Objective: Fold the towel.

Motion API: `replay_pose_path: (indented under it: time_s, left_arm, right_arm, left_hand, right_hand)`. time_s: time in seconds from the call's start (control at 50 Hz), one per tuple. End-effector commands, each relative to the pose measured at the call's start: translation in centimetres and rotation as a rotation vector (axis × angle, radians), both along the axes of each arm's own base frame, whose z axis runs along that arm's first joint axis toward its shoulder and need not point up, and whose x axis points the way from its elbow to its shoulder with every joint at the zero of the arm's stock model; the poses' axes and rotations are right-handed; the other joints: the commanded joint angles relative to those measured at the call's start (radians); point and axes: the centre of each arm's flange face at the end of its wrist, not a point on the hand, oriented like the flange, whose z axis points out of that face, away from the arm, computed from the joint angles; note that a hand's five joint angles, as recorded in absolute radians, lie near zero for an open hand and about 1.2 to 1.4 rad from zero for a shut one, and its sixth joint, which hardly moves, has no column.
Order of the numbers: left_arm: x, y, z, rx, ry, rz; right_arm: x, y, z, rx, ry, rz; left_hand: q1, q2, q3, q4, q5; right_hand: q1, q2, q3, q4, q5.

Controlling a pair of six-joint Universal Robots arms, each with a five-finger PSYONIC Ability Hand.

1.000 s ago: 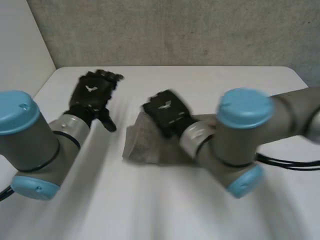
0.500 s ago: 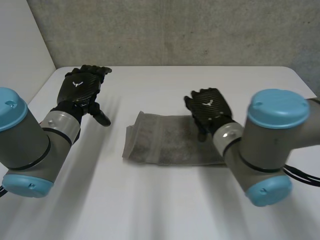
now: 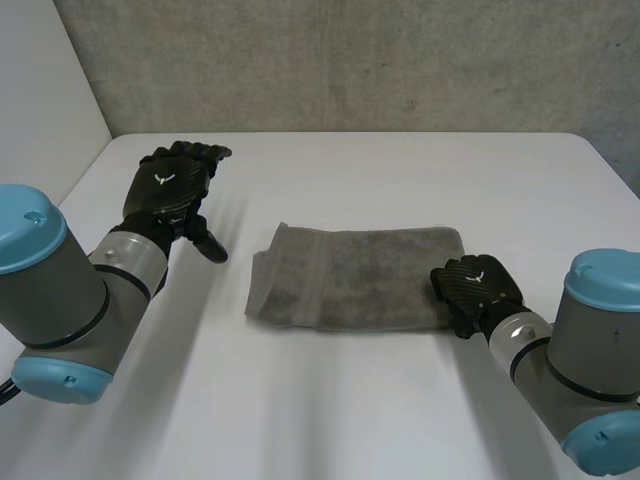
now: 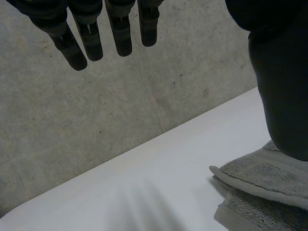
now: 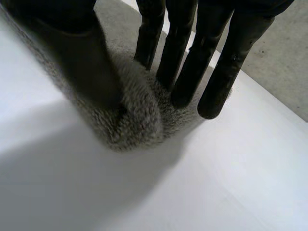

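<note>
Across the middle of the white tabletop (image 3: 350,165), a grey terry towel (image 3: 350,280), folded into a long flat rectangle, lengthwise from left to right in the head view, with a woven band near its left end. At the towel's right end, on the near corner, the black right hand (image 3: 478,290), palm down. In the right wrist view, fingers (image 5: 185,62) side by side, tips down on the cloth close to the end fold, the outermost tip at the very edge. Thumb (image 5: 79,53) planted on the same end, nearer the camera, with a rounded hump of pile between thumb and fingers. Partly closed round the cloth, not laid flat on it. Well apart from the towel, off its left end, the black left hand (image 3: 168,190), back upward, held above bare tabletop. In the left wrist view, fingers (image 4: 120,33) straight and slightly spread, thumb (image 4: 281,96) well away from them, nothing between. Just beside that thumb, the towel's left end, in two stacked layers, the upper edge a little proud of the lower. Behind the tabletop, a grey concrete wall (image 3: 350,60). Behind each hand, a grey arm with light-blue caps.
</note>
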Motion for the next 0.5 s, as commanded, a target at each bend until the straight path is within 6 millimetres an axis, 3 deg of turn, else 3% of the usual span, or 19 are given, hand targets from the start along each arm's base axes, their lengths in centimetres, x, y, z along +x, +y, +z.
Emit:
replay_pose_path:
  time_s: [0.02, 0.22, 0.26, 0.28, 0.32, 0.34, 0.36, 0.38, 0.42, 0.5]
  left_arm:
    - [0.0, 0.0, 0.0, -0.001, 0.000, 0.000]
    - [0.0, -0.1, 0.5, -0.016, 0.005, 0.002]
    - [0.0, -0.1, 0.8, -0.025, 0.008, 0.002]
    - [0.0, -0.2, 1.0, -0.029, 0.010, 0.002]
    - [0.0, -0.3, 1.2, -0.036, 0.012, 0.003]
    - [0.0, -0.3, 1.4, -0.041, 0.016, 0.003]
    - [0.0, -0.3, 1.4, -0.041, 0.016, 0.003]
    - [0.1, -0.3, 1.7, -0.050, 0.019, 0.005]
    - [0.2, -0.4, 2.1, -0.060, 0.023, 0.011]
    - [0.4, -0.4, 2.5, -0.069, 0.030, 0.017]
  right_arm:
    - [-0.4, -1.0, 0.1, -0.086, 0.072, -0.031]
    - [0.8, -1.9, 2.2, -0.340, 0.369, 0.065]
    - [4.7, 0.3, 3.8, -0.484, 0.427, 0.208]
    - [4.7, 0.3, 3.8, -0.485, 0.427, 0.209]
    - [9.2, 3.3, 5.1, -0.626, 0.428, 0.346]
    - [9.2, 3.3, 5.1, -0.627, 0.428, 0.347]
    - [11.0, 4.7, 5.1, -0.674, 0.413, 0.415]
    - [11.1, 4.7, 5.1, -0.675, 0.412, 0.416]
    - [13.5, 6.9, 3.6, -0.698, 0.384, 0.570]
    - [14.8, 8.6, 1.8, -0.695, 0.352, 0.727]
  left_hand:
    - [-0.075, -0.063, -0.051, -0.064, -0.200]
    - [-0.078, -0.066, -0.054, -0.067, -0.203]
    - [-0.078, -0.066, -0.054, -0.067, -0.203]
    - [-0.078, -0.066, -0.054, -0.067, -0.203]
    - [-0.078, -0.066, -0.054, -0.067, -0.203]
    - [-0.078, -0.066, -0.054, -0.067, -0.203]
    - [-0.078, -0.066, -0.054, -0.067, -0.203]
    - [-0.078, -0.066, -0.054, -0.067, -0.203]
    - [-0.078, -0.066, -0.054, -0.067, -0.203]
    - [-0.078, -0.066, -0.054, -0.067, -0.203]
  right_hand:
    - [0.247, 0.249, 0.264, 0.263, 0.258]
    - [0.247, 0.249, 0.264, 0.263, 0.258]
    - [0.247, 0.249, 0.264, 0.263, 0.258]
    - [0.247, 0.249, 0.264, 0.263, 0.258]
    - [0.247, 0.249, 0.264, 0.263, 0.258]
    - [0.247, 0.249, 0.264, 0.263, 0.258]
    - [0.247, 0.249, 0.264, 0.263, 0.258]
    - [0.247, 0.249, 0.264, 0.263, 0.258]
    - [0.247, 0.249, 0.264, 0.263, 0.258]
    - [0.247, 0.249, 0.264, 0.263, 0.258]
